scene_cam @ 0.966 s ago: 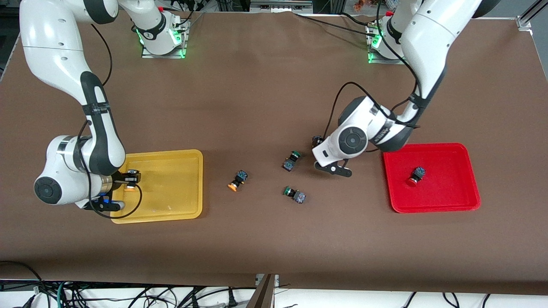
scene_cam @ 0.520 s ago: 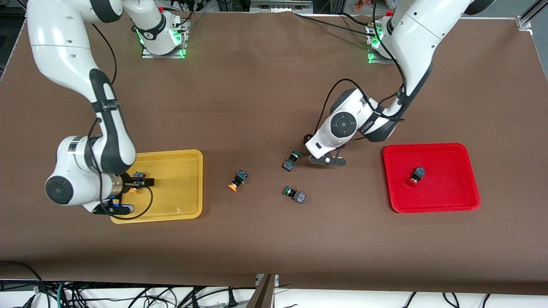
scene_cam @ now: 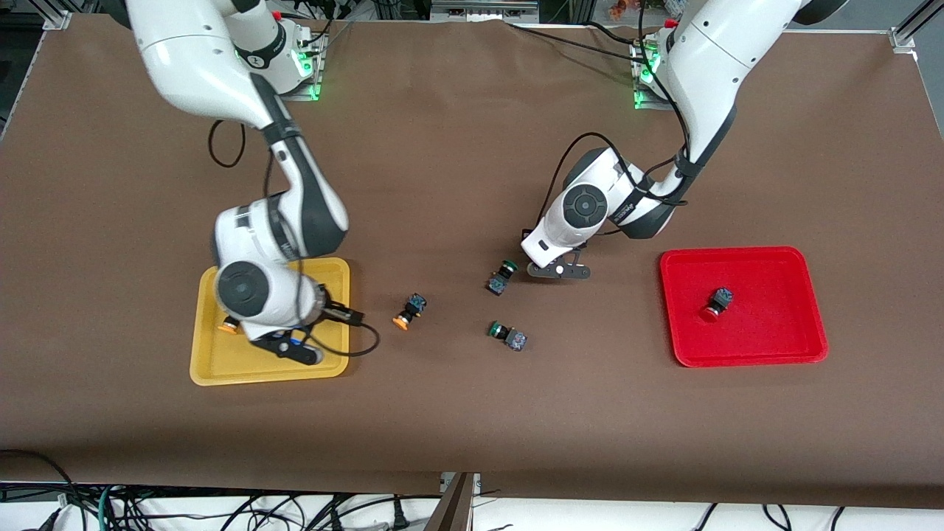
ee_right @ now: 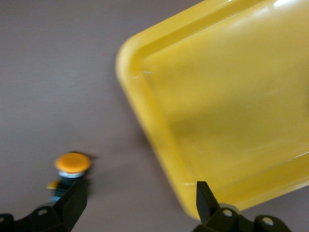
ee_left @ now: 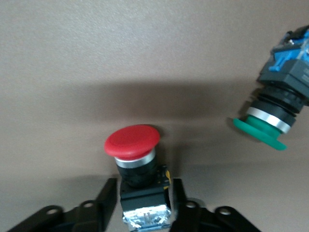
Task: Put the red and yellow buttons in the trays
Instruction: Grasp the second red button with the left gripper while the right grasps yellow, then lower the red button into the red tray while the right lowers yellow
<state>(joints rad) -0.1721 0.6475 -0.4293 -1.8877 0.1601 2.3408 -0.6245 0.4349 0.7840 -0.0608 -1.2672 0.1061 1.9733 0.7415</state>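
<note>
Brown table (scene_cam: 457, 147): yellow tray (scene_cam: 214, 369) (one yellow button (scene_cam: 228, 325)), red tray (scene_cam: 782, 346) (one red button (scene_cam: 716, 304)); tools unseen.

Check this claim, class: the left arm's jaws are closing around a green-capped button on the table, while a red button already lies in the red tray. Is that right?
Not quite. The left wrist view shows the left gripper with its jaws around a red-capped button; the green-capped button lies beside it, ungripped. The rest holds: a red button lies in the red tray.

Two green-capped switches (scene_cam: 502, 276) (scene_cam: 508, 335) lie apart on the brown table (scene_cam: 457, 147).
</note>
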